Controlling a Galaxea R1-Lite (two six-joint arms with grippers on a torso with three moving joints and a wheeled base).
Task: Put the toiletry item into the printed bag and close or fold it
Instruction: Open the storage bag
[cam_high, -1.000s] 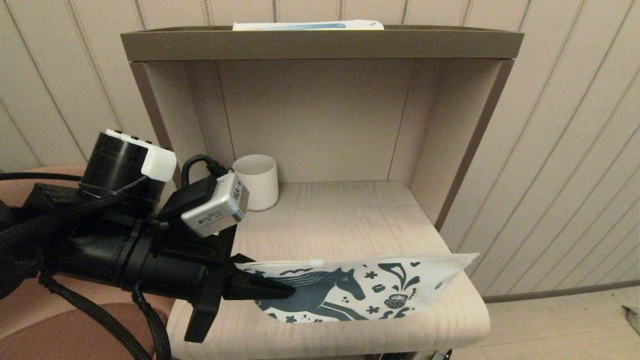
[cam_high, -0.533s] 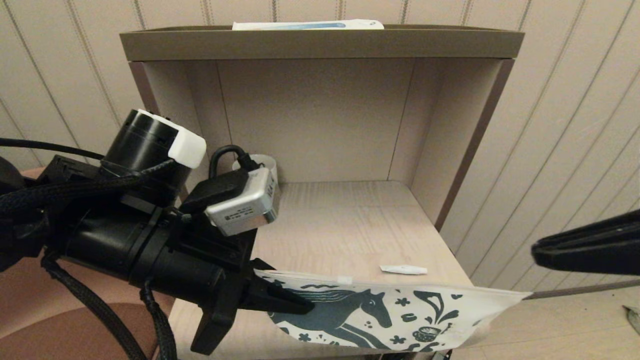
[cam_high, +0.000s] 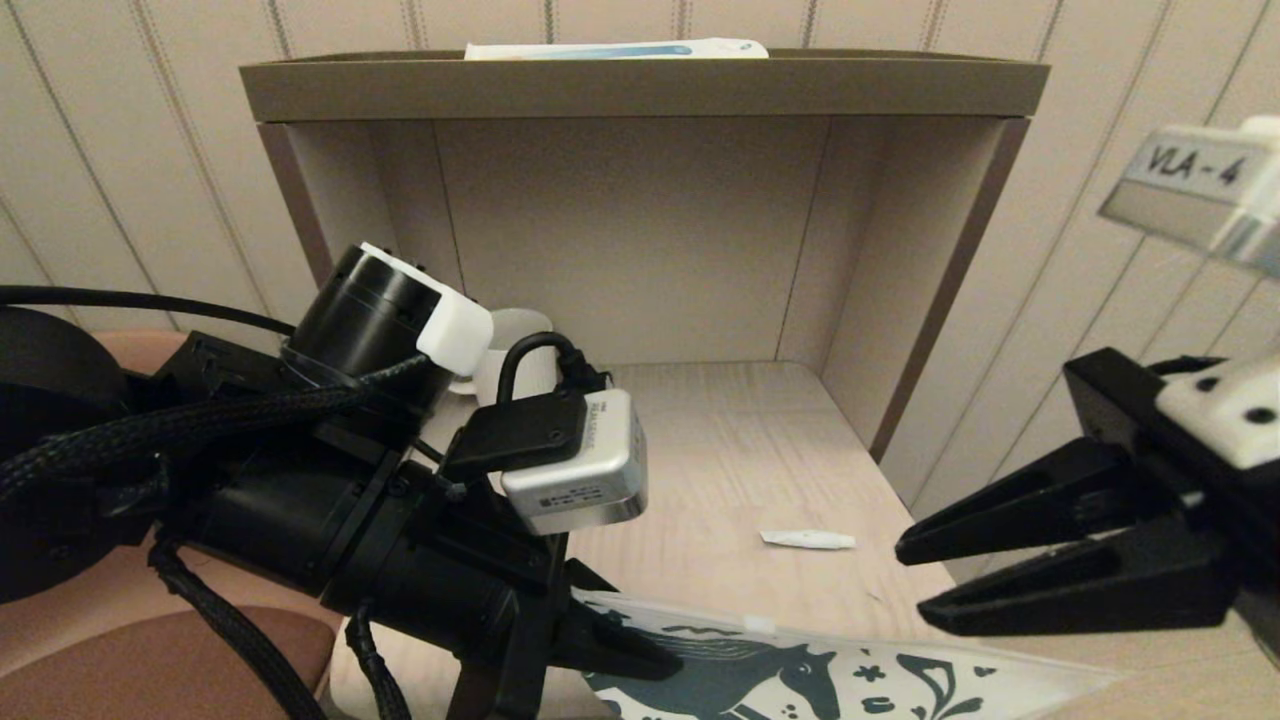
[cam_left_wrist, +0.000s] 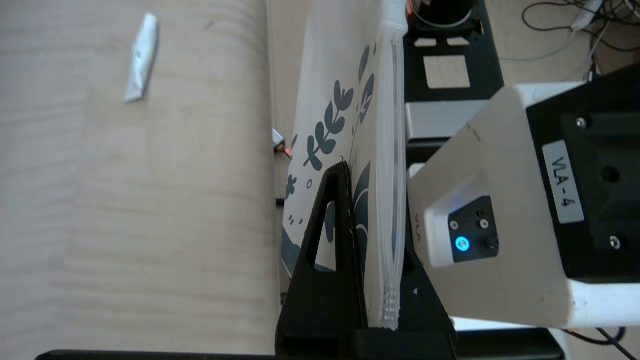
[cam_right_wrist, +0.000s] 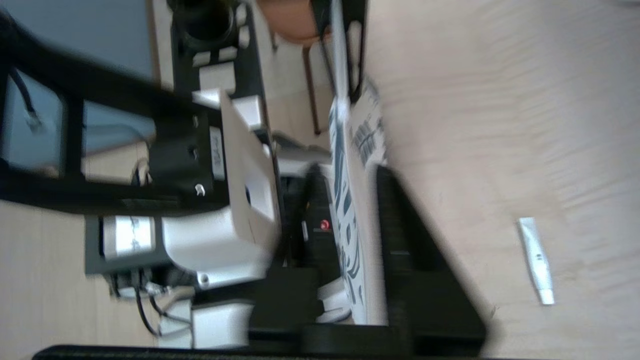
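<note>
The toiletry item, a tiny white tube, lies bare on the pale wooden shelf near its front right; it also shows as the tube and the tube. My left gripper is shut on the left end of the printed bag, holding it on edge along the shelf's front. In the left wrist view the bag is pinched in the left gripper. My right gripper hovers at the right, open. Seen from its wrist, the bag stands between the right gripper fingers.
A cream ribbed mug stands at the shelf's back left, half hidden by my left arm. The niche has side walls and a top board bearing a white-and-blue box. A brown chair sits at the left.
My left gripper has drawn the bag forward and to the right, uncovering the tube. The right gripper has come in from the right and its fingers have parted.
</note>
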